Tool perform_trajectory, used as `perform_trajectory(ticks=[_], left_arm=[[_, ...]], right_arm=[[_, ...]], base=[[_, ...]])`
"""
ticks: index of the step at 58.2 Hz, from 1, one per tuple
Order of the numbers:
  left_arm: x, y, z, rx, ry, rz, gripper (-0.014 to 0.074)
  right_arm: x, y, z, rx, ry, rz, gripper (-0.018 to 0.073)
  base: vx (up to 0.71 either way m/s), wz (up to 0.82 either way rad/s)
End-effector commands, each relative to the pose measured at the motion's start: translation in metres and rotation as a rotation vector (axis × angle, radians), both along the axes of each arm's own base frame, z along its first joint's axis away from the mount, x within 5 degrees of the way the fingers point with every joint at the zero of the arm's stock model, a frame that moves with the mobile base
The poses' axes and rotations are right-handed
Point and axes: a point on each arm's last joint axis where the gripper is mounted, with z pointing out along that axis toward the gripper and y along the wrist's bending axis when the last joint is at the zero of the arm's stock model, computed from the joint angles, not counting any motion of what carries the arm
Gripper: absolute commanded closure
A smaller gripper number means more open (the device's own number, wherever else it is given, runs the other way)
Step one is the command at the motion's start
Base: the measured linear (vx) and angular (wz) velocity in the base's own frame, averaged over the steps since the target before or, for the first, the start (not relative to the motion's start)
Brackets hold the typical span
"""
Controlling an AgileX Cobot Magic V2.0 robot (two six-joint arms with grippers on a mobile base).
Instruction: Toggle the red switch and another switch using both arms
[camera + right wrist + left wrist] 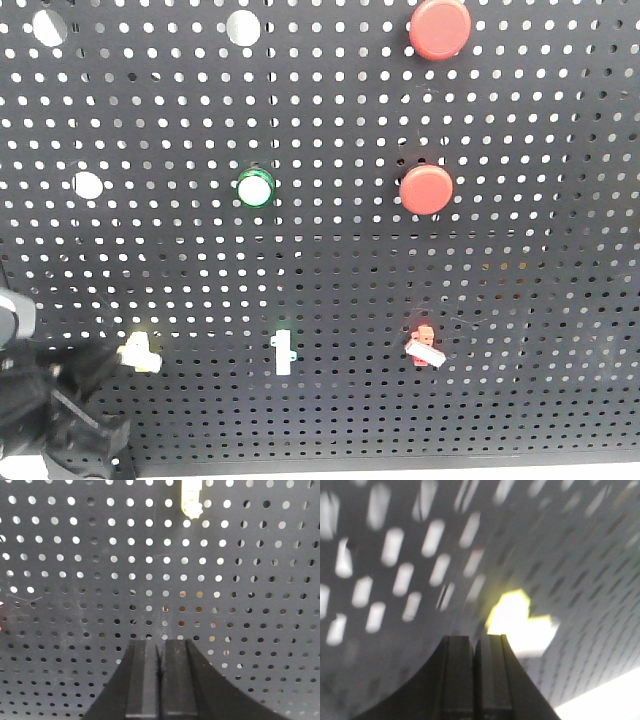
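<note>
Left gripper (474, 642): fingers pressed together, tips just short of the yellow toggle (520, 622)
Right gripper (160, 647): also closed, facing plain pegboard (75, 580)
Red switch (425, 343): low on the board's right side
Tip: I'd line the right arm up first, then nudge both levers slowly with closed fingertips

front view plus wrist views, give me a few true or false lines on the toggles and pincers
1. The red toggle sits below a red button. True.
2. The left pincer is open. False: its fingers are pressed together.
3. The yellow toggle is leftmost in the bottom row. True.
4. The front view shows an arm at the red toggle. False: the only arm there, the left arm, is at lower left beside the yellow toggle.
5. The right pincer is shut. True.
</note>
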Motion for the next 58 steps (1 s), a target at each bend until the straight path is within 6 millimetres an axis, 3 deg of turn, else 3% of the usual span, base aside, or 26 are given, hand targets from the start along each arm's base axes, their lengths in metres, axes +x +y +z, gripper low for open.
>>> perform_trajectory(ticks=[1,8,24,35,46,58], left_arm=[[-0.001,-0.003,0.02,-0.056,-0.068,-0.008,0.0594],[-0.001,-0.003,0.022,-0.066,-0.088,-0.015,0.0594],[-0.01,-0.008,0.051,-0.17,-0.323,-0.105,0.0594],[0.0,-0.012,0.039,-0.153,-0.27,-0.102,0.0594],[0.016,-0.015,0.012,-0.109,-0.13,-0.072,0.0594],[0.007,-0.016,0.009,-0.122,-0.025,-0.038,0.0594]], right_arm=[[0.001,0.0,0.019,-0.008,-0.117,0.003,0.0566],[0.001,0.0,0.019,-0.008,-0.117,0.003,0.0566],[0.001,0.0,0.019,-0.008,-0.117,0.003,0.0566],[0.001,0.0,0.019,-0.008,-0.117,0.003,0.0566],[0.001,0.0,0.019,-0.008,-0.117,0.003,0.0566],[0.001,0.0,0.019,-0.008,-0.116,0.003,0.0566]], base=[[0.0,0.0],[0.0,0.0],[0.0,0.0],[0.0,0.0],[0.0,0.0],[0.0,0.0]])
